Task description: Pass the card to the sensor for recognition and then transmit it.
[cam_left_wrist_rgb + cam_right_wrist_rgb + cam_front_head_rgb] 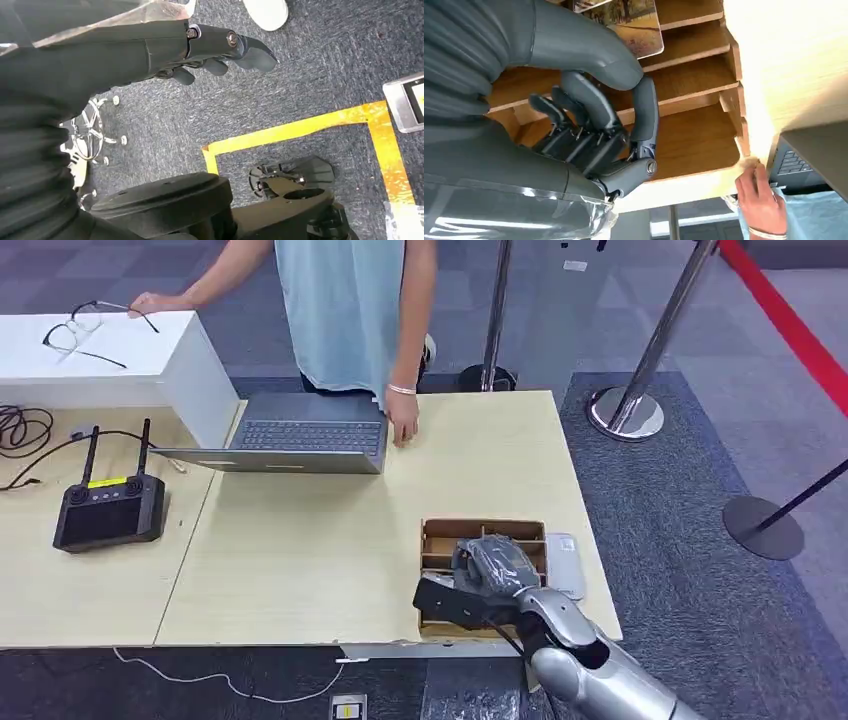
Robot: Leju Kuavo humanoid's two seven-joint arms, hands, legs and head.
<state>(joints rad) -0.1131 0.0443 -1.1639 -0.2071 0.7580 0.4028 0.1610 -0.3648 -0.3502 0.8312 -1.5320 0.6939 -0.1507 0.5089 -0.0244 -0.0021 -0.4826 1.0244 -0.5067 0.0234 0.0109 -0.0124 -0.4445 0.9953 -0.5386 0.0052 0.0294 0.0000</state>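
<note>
The right hand (492, 565) is over the wooden divider tray (437, 536), held above its slats, and I judge the step in hand is to take a card out of it. The fingers (589, 112) are curled inward and the thumb (644, 117) is bent toward them, so the hand is narrow. I cannot tell whether something is already pinched there; no card is visible between the fingers and the thumb.

One card (631, 25), with a printed picture on it, lies in a slot just beyond the thumb, on the thumb side of the hand. It is not touching the fingertips. The compartment directly under the fingers looks bare.

To do this step well, I think the hand should move down toward that slot, open a little, and close on the free edge of the card, thumb on one face and a finger on the other. The slats are close together, so the fingers should go in parallel to them and not push against the wood.

A flat grey device (563, 562), maybe the sensor, lies just beside the hand, against the tray.

The left hand (220, 50) hangs over the carpet with fingers loosely bent, holding nothing.
</note>
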